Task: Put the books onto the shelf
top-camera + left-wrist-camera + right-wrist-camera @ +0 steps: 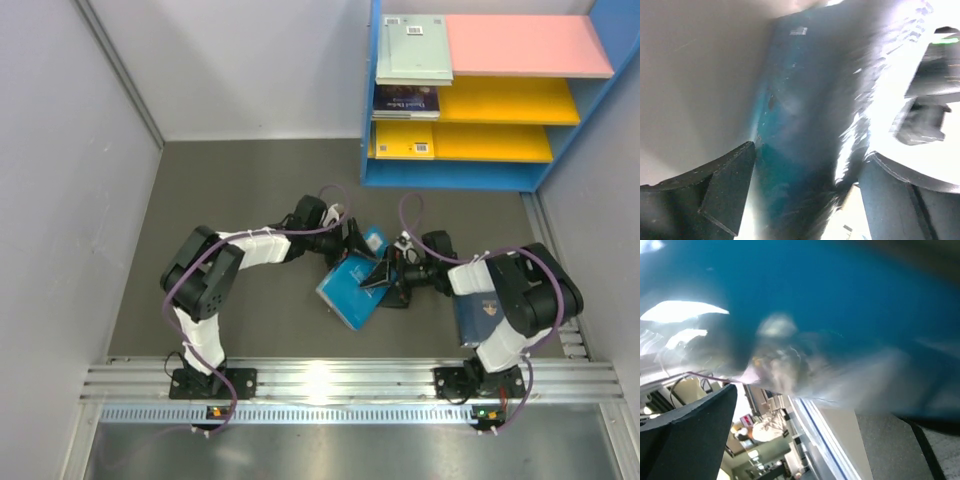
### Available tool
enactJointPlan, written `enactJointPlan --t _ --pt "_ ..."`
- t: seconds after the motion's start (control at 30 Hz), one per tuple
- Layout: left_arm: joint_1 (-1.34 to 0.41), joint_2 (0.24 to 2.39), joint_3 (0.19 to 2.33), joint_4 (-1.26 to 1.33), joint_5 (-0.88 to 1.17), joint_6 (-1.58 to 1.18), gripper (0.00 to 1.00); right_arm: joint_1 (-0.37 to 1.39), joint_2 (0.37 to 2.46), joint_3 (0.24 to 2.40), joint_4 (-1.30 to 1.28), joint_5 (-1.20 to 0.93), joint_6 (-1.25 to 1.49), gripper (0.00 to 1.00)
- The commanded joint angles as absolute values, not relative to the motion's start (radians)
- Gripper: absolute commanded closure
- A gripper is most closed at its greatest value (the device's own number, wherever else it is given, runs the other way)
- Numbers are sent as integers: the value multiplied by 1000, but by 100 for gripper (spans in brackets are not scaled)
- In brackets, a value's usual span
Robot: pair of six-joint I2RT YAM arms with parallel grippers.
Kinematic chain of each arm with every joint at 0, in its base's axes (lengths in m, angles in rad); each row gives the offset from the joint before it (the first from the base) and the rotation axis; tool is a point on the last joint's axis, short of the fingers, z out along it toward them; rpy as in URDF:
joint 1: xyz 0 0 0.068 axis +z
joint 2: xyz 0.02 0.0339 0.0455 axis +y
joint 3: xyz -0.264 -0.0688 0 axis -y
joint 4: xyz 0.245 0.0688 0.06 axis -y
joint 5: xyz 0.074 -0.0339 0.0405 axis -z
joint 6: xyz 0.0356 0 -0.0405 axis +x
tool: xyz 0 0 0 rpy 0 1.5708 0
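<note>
Mid-frame: teal-blue book [347,290] between left gripper [352,243] and right gripper [385,275].
Left fingers [725,190] spread wide with the teal cover filling the gap; cannot tell whether clamped on it. Right fingers [690,440] fully apart, holding nothing, blue cover close above. At upper right, shelf [450,176] carrying grey-green book [413,50], navy book [405,101], yellow book [404,140], one per board, well apart from the grippers.
</note>
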State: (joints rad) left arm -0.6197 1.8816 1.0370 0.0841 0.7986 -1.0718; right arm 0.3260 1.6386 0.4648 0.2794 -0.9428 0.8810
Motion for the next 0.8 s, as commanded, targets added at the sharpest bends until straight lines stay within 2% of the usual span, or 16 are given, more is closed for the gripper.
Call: enactJointPlan --t 0.0,0.1,0.13,0.23,0.27,0.33,0.5,0.57,0.7,0.77 --pt "-675 1815 1104 448 871 -1195 18 400 1824 380 276 -641 833 0" --pt "-676 1802 1123 376 858 -1154 27 400 1822 383 276 -646 834 0" --pt "-676 1799 1124 332 850 -1141 39 399 1813 385 269 -640 833 0" --pt "-676 1792 1123 273 838 -1094 66 400 1778 388 240 -623 828 0" --pt "-676 1789 1124 220 836 -1077 85 399 1766 388 230 -614 819 0" --pt "-676 1784 1147 117 803 -990 100 394 1729 394 207 -595 808 0" --pt "-672 1786 1193 -213 686 -781 100 355 1576 403 60 -561 764 0" --pt "-660 1782 1187 -224 678 -784 100 331 1484 400 3 -537 744 0" --pt "-631 1763 1180 -166 709 -860 100 302 1170 443 -217 -489 723 0" --pt "-615 1764 1190 -95 739 -938 100 301 1091 454 -235 -502 753 0"
